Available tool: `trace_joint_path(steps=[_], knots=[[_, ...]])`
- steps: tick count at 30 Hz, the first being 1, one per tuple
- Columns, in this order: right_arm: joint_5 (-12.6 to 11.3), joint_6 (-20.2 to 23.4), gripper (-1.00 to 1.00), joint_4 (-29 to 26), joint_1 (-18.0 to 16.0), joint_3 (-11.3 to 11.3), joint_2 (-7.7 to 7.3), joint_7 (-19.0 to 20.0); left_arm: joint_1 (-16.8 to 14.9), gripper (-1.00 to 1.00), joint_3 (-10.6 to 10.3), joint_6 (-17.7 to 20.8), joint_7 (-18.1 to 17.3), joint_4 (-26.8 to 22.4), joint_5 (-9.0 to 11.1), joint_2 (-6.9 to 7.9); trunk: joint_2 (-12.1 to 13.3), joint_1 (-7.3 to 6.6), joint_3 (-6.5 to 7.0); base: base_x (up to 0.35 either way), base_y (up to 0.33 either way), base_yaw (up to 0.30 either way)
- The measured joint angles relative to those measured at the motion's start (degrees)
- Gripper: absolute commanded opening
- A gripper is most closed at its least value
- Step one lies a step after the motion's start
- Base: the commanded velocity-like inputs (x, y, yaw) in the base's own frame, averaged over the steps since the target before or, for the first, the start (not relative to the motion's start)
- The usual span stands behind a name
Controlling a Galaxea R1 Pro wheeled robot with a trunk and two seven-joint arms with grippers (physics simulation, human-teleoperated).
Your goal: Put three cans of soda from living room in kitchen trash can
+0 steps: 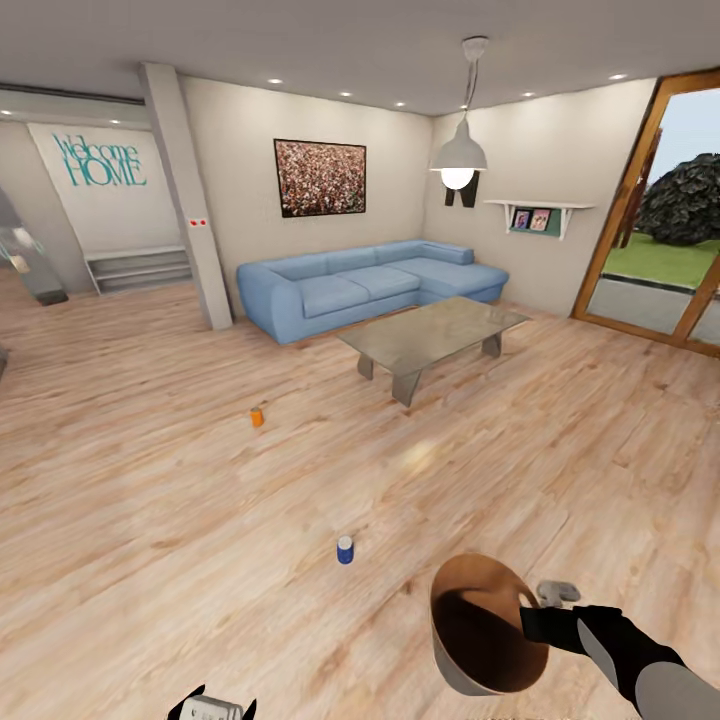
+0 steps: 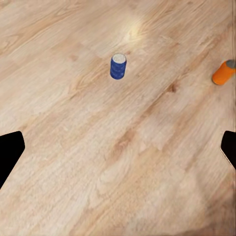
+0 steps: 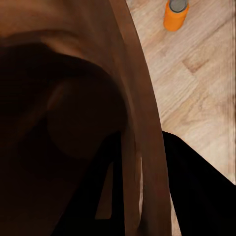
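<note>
On the living room's wooden floor an orange soda can (image 1: 257,416) stands upright in front of the sofa, and a dark blue soda can (image 1: 345,550) stands nearer to me. The third can, a second orange one, is out of the head view. My right gripper (image 1: 530,620) is shut on the rim of the trash can (image 1: 485,625), holding it tilted above the floor with its copper-brown inside (image 3: 64,113) facing up. The right wrist view also catches the second orange can (image 3: 175,14). My left gripper (image 1: 212,708) is open and empty, low over the floor. Beyond it are the blue can (image 2: 118,66) and second orange can (image 2: 223,73).
A glass coffee table (image 1: 435,335) stands before the light-blue corner sofa (image 1: 370,285). A grey pillar (image 1: 190,200) rises at the left, and glass garden doors (image 1: 665,250) are at the right. A pendant lamp (image 1: 459,158) hangs over the table. The kitchen is out of view.
</note>
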Motion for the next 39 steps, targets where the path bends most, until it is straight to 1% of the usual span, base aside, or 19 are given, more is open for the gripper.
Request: trace_joint_path(steps=[10, 14, 31, 39], knots=[[0.0, 0.0, -1.00, 0.0, 0.0, 0.0, 0.01, 0.0, 0.0, 1.00, 0.0, 0.0, 0.0, 0.2, -0.1, -0.02, 0.0, 0.00, 0.00, 0.007, -0.285, -0.107], [0.0, 0.0, -1.00, 0.0, 0.0, 0.1, 0.02, 0.0, -0.2, 1.00, 0.0, 0.1, 0.0, 0.7, -0.2, -0.02, 0.0, 0.00, 0.00, 0.119, -0.263, -0.096], [-0.1, -0.1, -1.00, 0.0, 0.0, 0.0, 0.01, 0.0, -0.3, 1.00, -0.3, 0.3, 0.0, 1.0, -0.2, 0.04, 0.0, 0.00, 0.00, 0.244, -0.191, -0.094], [-0.1, -0.1, -1.00, 0.0, 0.0, -0.1, -0.06, 0.0, -0.3, 1.00, -0.4, 0.3, 0.0, 0.9, -0.2, 0.06, 0.0, 0.00, 0.00, 0.255, -0.184, -0.172]])
